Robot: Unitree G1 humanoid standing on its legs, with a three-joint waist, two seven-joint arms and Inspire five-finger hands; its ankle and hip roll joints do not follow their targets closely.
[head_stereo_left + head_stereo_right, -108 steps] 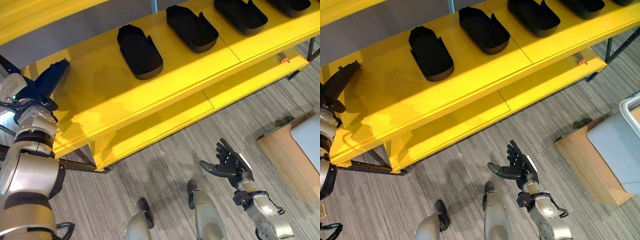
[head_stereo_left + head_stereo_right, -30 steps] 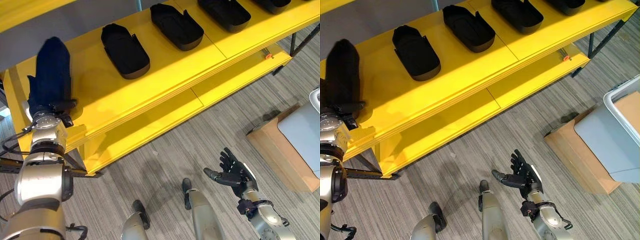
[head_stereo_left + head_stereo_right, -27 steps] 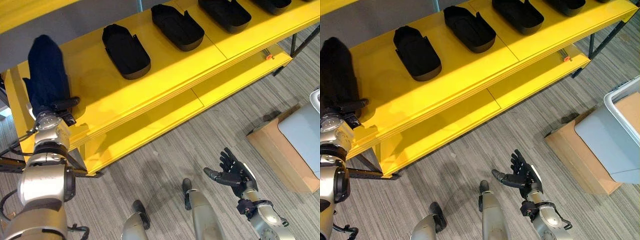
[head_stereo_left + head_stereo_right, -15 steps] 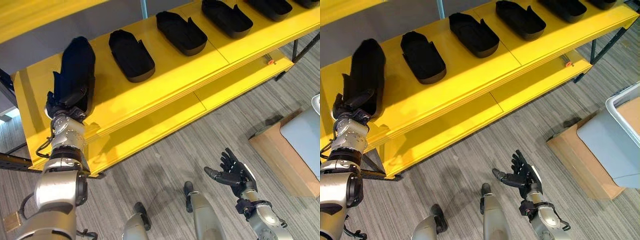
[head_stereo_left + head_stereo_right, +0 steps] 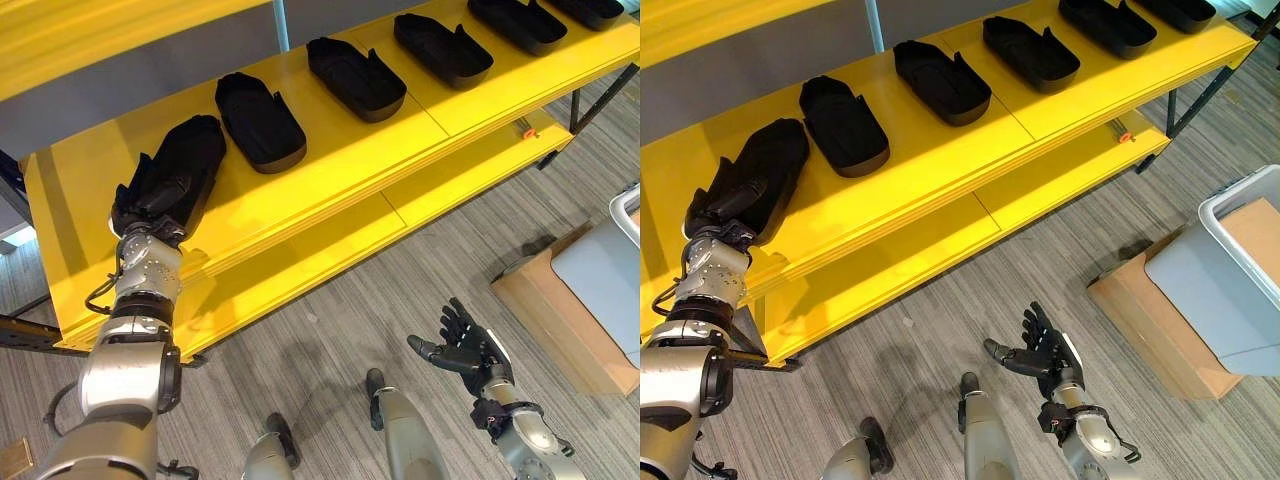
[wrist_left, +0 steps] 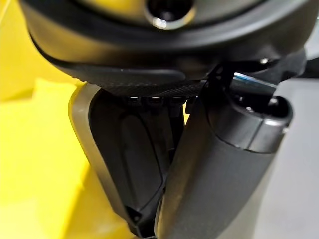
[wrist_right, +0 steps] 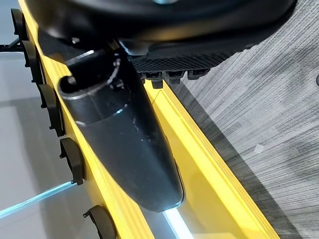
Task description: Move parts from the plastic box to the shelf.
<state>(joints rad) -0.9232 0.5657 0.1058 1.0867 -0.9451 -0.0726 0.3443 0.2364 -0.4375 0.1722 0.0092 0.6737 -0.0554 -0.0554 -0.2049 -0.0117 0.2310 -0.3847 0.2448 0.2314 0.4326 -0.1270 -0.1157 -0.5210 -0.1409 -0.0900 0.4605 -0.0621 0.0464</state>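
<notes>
A black tray-shaped part point(image 5: 192, 152) lies flat near the left end of the yellow shelf's upper board point(image 5: 330, 150). My left hand point(image 5: 146, 204) is at its near end, fingers open on it. In the left wrist view the thumb point(image 6: 219, 169) extends over the part. Several more black parts point(image 5: 260, 120) lie in a row to its right along the board. My right hand point(image 5: 468, 352) hangs low over the floor, fingers spread, holding nothing. The grey plastic box point(image 5: 1215, 285) stands on the right.
A lower yellow board point(image 5: 300, 250) runs under the upper one, with a small orange piece point(image 5: 529, 131) near its right end. The plastic box rests on a cardboard box point(image 5: 555, 315). Grey striped carpet point(image 5: 330, 330) lies between the shelf and the boxes.
The part at my left hand has gone from being held tilted to lying flat on the shelf, next to the row. The view has shifted. The right hand has stayed put.
</notes>
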